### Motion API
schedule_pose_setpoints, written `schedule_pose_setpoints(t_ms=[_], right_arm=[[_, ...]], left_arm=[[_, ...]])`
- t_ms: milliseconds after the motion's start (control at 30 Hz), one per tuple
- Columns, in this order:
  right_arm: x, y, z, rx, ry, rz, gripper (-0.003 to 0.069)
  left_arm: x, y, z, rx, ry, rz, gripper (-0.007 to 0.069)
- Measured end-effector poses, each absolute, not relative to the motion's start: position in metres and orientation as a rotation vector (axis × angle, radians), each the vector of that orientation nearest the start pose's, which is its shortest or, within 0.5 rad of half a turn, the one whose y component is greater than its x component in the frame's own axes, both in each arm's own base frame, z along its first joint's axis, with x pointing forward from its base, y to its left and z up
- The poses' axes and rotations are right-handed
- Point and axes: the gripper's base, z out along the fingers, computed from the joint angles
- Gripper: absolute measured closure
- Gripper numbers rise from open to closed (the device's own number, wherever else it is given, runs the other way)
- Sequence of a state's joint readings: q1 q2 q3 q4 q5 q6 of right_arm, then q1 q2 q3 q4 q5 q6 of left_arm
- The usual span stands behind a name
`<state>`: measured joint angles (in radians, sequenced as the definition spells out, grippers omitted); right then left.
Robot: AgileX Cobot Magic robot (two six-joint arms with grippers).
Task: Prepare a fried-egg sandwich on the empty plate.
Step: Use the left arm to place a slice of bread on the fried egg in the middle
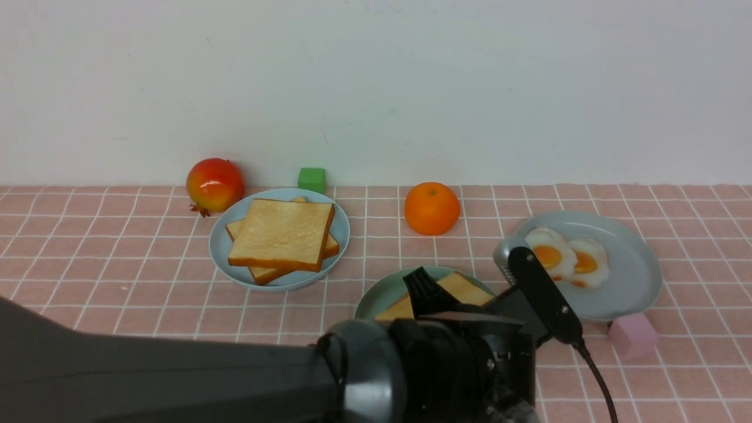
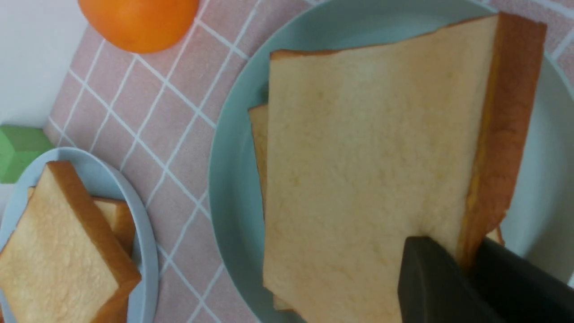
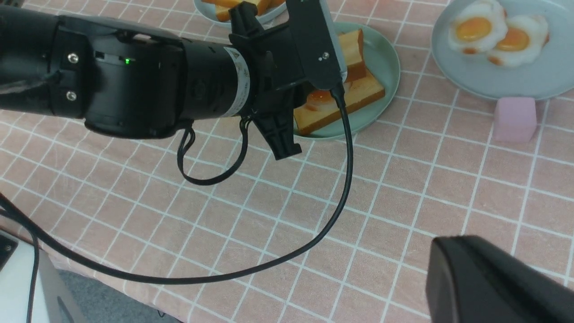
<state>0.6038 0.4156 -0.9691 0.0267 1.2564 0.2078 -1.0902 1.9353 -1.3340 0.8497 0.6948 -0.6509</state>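
The mint-green empty plate (image 1: 376, 296) (image 3: 386, 58) now carries a toast slice (image 3: 358, 96) with a fried egg's orange yolk (image 3: 319, 96) showing on it. My left gripper (image 2: 468, 264) (image 1: 435, 294) is shut on the edge of a second toast slice (image 2: 367, 157) (image 1: 464, 288). It holds that slice tilted over the lower one (image 2: 258, 130). The arm hides most of the plate in the front view. My right gripper (image 3: 493, 282) is shut on nothing above the checked cloth near the table's front. It does not show in the front view.
A pale-blue plate (image 1: 223, 247) with two more toast slices (image 1: 282, 235) sits at the back left. A grey-blue dish (image 1: 637, 276) with two fried eggs (image 1: 567, 258) is at the right. An orange (image 1: 432, 208), pomegranate (image 1: 214, 184), green cube (image 1: 311, 178) and pink cube (image 1: 631, 335) stand around.
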Motion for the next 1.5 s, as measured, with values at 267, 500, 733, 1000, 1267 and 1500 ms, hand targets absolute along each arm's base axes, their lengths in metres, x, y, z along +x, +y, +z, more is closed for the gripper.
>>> schedule_pose_setpoints(t_ms=[267,500,733,1000,1267,1500], right_arm=[[0.015,0.013,0.387,-0.444,2.184,0.486,0.0652],[0.015,0.013,0.387,-0.444,2.184,0.486,0.0652],[0.014,0.013,0.387,-0.457,2.182,0.488,0.0652],[0.014,0.014,0.387,-0.463,2.181,0.491,0.0650],[0.017,0.016,0.380,-0.470,2.210,0.483,0.0649],[0.022,0.023,0.355,-0.492,2.305,0.490,0.0648]], left_arm=[[0.229,-0.343,0.188,1.205,2.131,0.237,0.0520],[0.230,-0.344,0.180,1.222,2.133,0.262,0.0520],[0.234,-0.339,0.197,1.171,2.100,0.339,0.0520],[0.231,-0.337,0.211,1.114,2.104,0.345,0.0520],[0.229,-0.341,0.210,1.056,2.161,0.321,0.0520],[0.231,-0.348,0.218,1.020,2.177,0.284,0.0520]])
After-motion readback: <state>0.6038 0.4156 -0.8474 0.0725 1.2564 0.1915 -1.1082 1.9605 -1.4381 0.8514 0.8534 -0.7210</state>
